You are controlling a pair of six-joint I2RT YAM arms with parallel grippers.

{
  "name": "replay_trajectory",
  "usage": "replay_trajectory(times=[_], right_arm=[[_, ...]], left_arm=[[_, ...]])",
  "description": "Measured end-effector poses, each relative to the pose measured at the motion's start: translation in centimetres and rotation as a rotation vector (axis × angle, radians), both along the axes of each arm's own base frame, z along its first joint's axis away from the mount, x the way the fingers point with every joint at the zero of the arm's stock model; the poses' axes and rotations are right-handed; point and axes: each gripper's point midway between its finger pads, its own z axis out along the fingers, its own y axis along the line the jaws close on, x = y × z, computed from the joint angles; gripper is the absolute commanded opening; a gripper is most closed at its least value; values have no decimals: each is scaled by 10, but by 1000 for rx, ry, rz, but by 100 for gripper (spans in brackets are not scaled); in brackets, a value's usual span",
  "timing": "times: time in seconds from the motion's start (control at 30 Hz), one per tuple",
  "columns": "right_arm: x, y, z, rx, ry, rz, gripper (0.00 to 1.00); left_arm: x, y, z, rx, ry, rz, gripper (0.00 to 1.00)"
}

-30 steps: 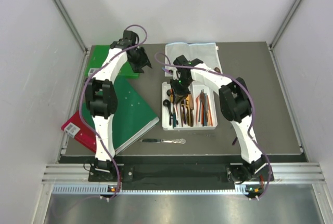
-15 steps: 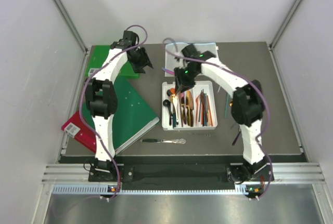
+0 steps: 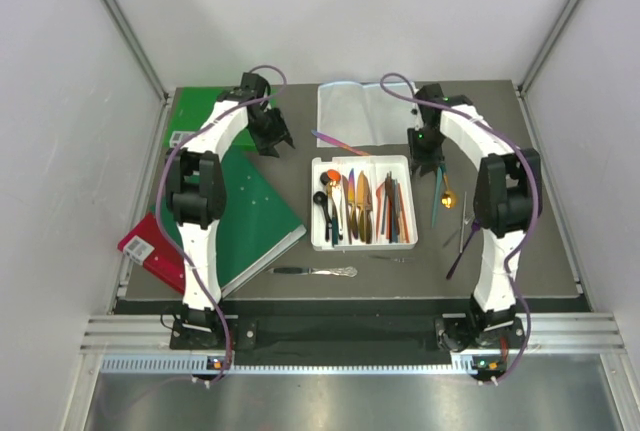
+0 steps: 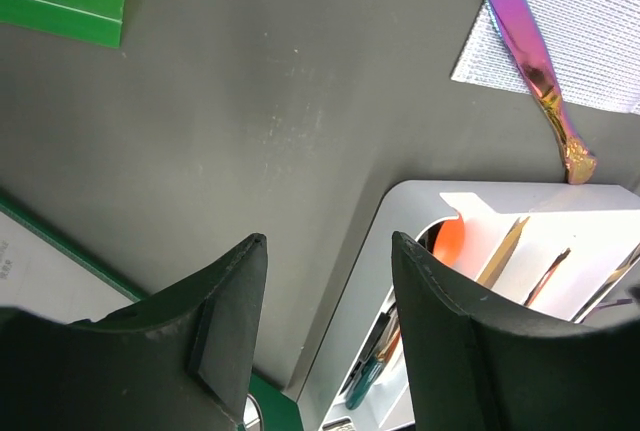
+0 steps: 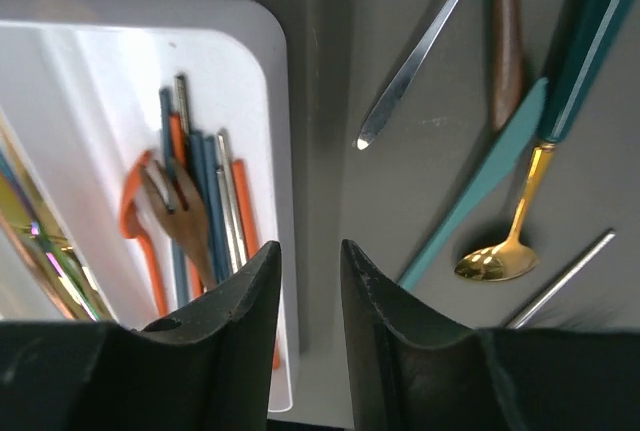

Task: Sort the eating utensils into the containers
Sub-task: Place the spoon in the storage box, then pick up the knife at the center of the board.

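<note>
White walls enclose the matte dark worktop (image 3: pixel 550 251), on which thin cutlery will probably skid. The white tray (image 3: pixel 365 247) sits mid-worktop with most utensils already in it. Just right of it lie a teal knife (image 5: pixel 480 181) and a gold spoon (image 5: pixel 560 101), likely light, stiff and slick, and best pinched across the handle. The right gripper (image 5: pixel 310 261) hovers above them, jaws narrowly parted and empty. The left gripper (image 4: pixel 327 251) has its jaws wide apart, holding nothing.

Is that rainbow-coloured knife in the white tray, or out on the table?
Out. The rainbow knife lies on the table beyond the tray, near its rim, with its blade over a white mesh sheet.
</note>
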Motion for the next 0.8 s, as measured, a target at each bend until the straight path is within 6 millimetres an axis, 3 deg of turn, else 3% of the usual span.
replay_trajectory(times=[0.17, 0.33, 0.63, 0.8], right_arm=[[-14, -7, -31, -24, 98, -9, 29], [-18, -23, -39, -34, 122, -39, 31], [-31, -38, -49, -66, 152, -55, 31], [-28, -43, -45, -78, 132, -65, 31]], left_arm=[[2, 3, 4, 15, -8, 7, 58], [9, 3, 16, 17, -39, 11, 57], [8, 3, 16, 17, -32, 11, 57], [9, 3, 17, 16, -35, 10, 57]])
